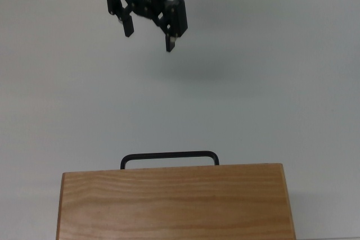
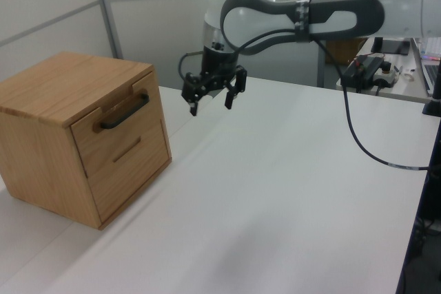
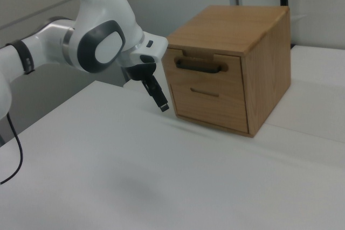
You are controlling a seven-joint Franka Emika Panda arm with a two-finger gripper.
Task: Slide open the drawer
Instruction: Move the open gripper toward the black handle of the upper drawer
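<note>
Drawer sits flush in the top slot of the wooden cabinet, front panel level with the cabinet face. I read it as shut. Its black bar handle sticks out past the cabinet's top edge in the top view. A second, lower drawer front with a slim groove sits under it.

Cabinet stands on the white surface, at the left view's left, the right view's right.

Pincer hangs in the air above the surface, well apart from the handle, tilted toward the cabinet. Fingers spread wide, nothing between them. White arm reaches in from the left view's right.
</note>
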